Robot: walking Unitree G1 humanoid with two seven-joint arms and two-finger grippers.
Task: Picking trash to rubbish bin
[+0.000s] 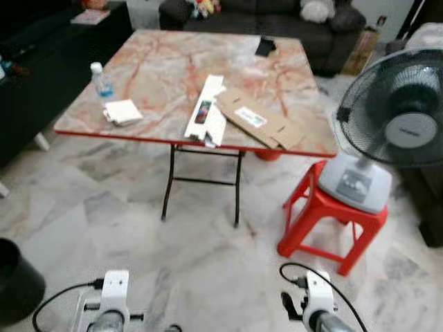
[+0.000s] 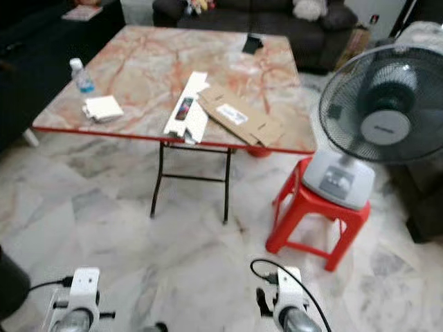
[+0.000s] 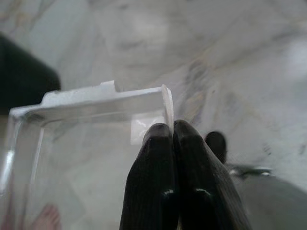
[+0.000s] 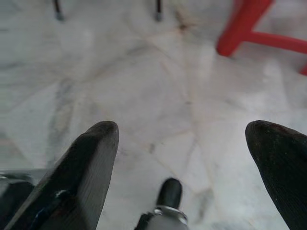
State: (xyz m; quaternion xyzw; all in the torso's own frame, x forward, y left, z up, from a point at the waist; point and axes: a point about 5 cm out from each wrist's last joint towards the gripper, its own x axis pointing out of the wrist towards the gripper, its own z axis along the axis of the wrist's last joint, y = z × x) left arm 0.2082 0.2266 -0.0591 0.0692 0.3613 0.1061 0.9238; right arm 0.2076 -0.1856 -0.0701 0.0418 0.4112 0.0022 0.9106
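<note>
Both arms are staying low at the near edge of the head view, above the marble floor [image 1: 208,263]. Left gripper [image 3: 172,132] is pinching its two fingers together on the edge of a clear plastic box [image 3: 91,103], holding it over the floor. Right gripper [image 4: 182,143] is hanging with its fingers spread wide apart, holding nothing. Black rubbish bin [image 1: 17,280] is standing on the floor at the robot's left. Farther ahead, a white carton [image 1: 206,111], flat cardboard [image 1: 259,119], a water bottle [image 1: 101,79] and a stack of napkins [image 1: 123,111] are lying on the marble-patterned table [image 1: 166,66]. Beside the table, a fan [image 1: 387,131] is sitting on a red stool [image 1: 325,214].
</note>
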